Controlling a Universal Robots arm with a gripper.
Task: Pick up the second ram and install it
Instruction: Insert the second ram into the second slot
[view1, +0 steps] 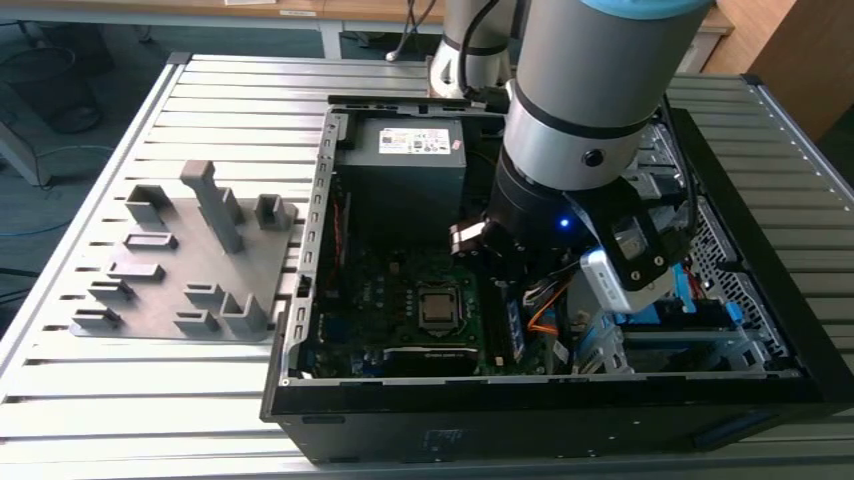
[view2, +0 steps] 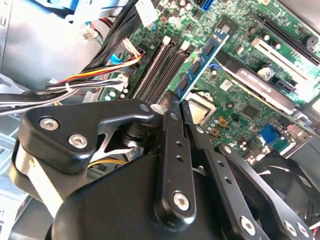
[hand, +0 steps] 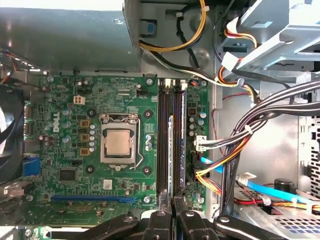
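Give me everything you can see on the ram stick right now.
The ram stick is a slim blue-green board with small dark chips, standing on edge among the memory slots beside the processor. The gripper is closed on one end; whether it is fully seated cannot be told.

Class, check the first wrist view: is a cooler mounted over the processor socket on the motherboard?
No. The processor sits bare in its socket on the motherboard, its metal lid fully exposed.
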